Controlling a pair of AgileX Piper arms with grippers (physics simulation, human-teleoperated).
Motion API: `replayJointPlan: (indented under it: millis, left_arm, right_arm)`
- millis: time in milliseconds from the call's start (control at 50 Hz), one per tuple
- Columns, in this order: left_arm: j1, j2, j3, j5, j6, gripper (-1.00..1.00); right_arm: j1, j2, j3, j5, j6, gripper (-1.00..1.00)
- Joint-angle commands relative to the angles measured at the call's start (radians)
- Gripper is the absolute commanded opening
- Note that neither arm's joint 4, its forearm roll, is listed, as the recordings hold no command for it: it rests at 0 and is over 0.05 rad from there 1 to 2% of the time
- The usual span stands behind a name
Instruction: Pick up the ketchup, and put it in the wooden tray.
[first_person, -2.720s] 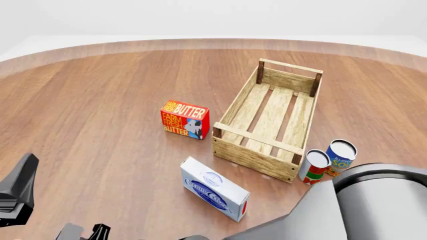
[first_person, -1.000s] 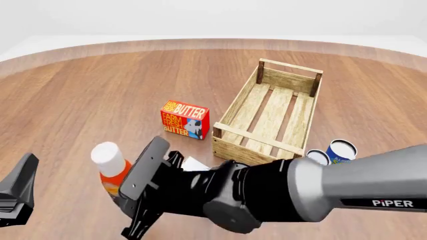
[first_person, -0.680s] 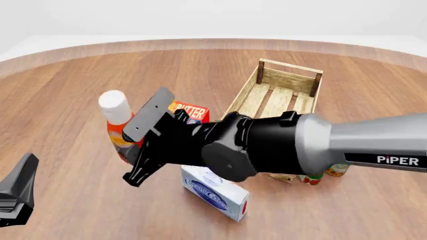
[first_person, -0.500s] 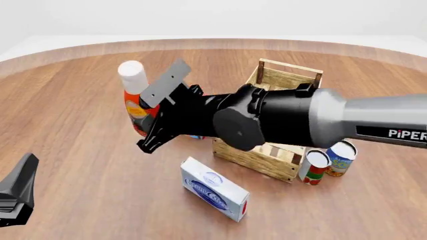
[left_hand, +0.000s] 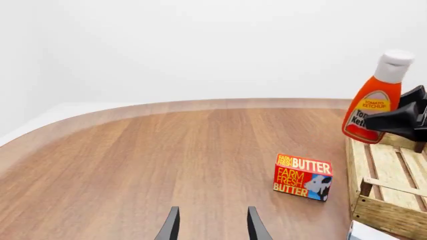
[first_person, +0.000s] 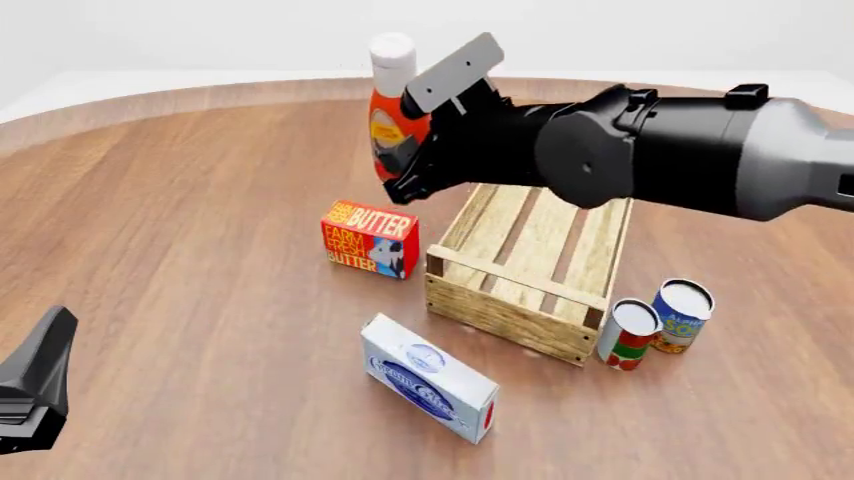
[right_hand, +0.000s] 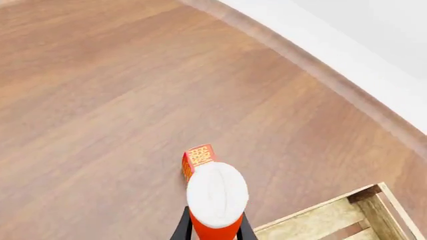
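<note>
The ketchup (first_person: 388, 118), an orange-red bottle with a white cap, hangs in the air just left of the wooden tray's (first_person: 514, 274) far end. My right gripper (first_person: 411, 155) is shut on its lower body. In the left wrist view the ketchup (left_hand: 372, 107) hangs by the tray's (left_hand: 389, 218) far left corner, held by the right gripper (left_hand: 399, 121). The right wrist view looks down on the white cap (right_hand: 217, 194), with a tray rail (right_hand: 319, 220) beside it. My left gripper (left_hand: 212, 222) is open and empty, low over the table.
A red butter box (first_person: 370, 238) stands left of the tray, below the held bottle. A white and blue box (first_person: 430, 378) lies in front of the tray. A red-and-green can (first_person: 629, 334) and a blue can (first_person: 682, 315) stand at the tray's front right corner.
My right arm has lifted the ketchup from the front left of the table and carried it up, away and to the right, to beside the tray's far end. The left arm has not moved.
</note>
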Motion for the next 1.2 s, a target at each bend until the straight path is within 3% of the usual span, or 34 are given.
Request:
replayJointPlan:
  millis: [20, 320, 540, 1200]
  left_arm:
    - [0.000, 0.000, 0.000, 0.000, 0.000, 1.00]
    - [0.000, 0.000, 0.000, 0.000, 0.000, 1.00]
    - [0.000, 0.000, 0.000, 0.000, 0.000, 1.00]
    - [0.000, 0.000, 0.000, 0.000, 0.000, 1.00]
  right_arm:
    - [-0.092, -0.043, 0.047, -0.012, 0.015, -1.00]
    - [-0.251, -0.053, 0.157, -0.077, 0.001, -1.00]
    - [-0.346, -0.005, 0.189, -0.140, 0.021, -1.00]
    - [-0.465, 0.290, 0.111, -0.279, 0.048, -1.00]
